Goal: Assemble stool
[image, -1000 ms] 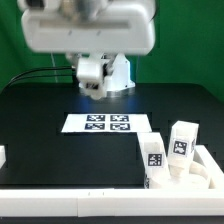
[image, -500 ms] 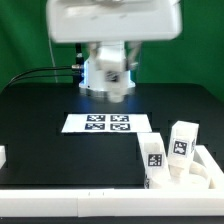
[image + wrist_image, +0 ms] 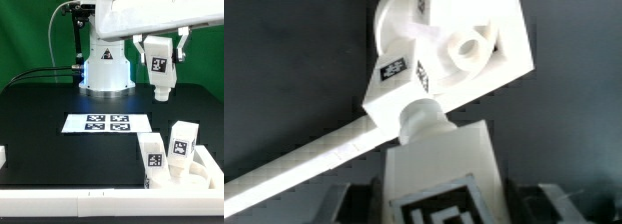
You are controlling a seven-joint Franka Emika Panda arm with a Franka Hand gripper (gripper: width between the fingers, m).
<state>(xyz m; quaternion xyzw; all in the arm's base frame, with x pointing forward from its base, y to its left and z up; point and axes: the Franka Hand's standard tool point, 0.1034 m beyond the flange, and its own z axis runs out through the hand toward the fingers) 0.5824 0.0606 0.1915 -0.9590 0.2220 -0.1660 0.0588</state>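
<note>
A: What is the biggest thing in sight?

B: The desk (image 3: 40, 140), a flat matte black top filling most of the exterior view. Behind it hangs a green backdrop (image 3: 25, 40). Next is the arm's white base (image 3: 105, 65), smooth and rounded, at the back in the middle, with black cables running off toward the exterior view's left.

A: And the stool?

B: In pieces. The seat (image 3: 190, 178), a shallow white plastic dish, sits at the near corner on the exterior view's right. Two short blocky legs stand on it, one (image 3: 152, 152) nearer the middle, the other (image 3: 182, 138) just beside it, each with a black-and-white square tag. A third leg (image 3: 158, 65) is up in the air, well above the desk, right of the base.

A: Held?

B: Yes. The hand (image 3: 158, 48) is pinching that leg near its top, fingers pressed against its sides; the tag faces the camera and the narrow end points down. In the wrist view the same leg (image 3: 446, 165) runs away from the camera, with the seat (image 3: 446, 60) in view beyond its tip.

A: Anything else?

B: The marker board (image 3: 107, 123), thin and flat with four tags, lies mid-desk. A long white rail (image 3: 70, 205) edges the near side, and a small white block (image 3: 3, 156) sits at the exterior view's left edge.
</note>
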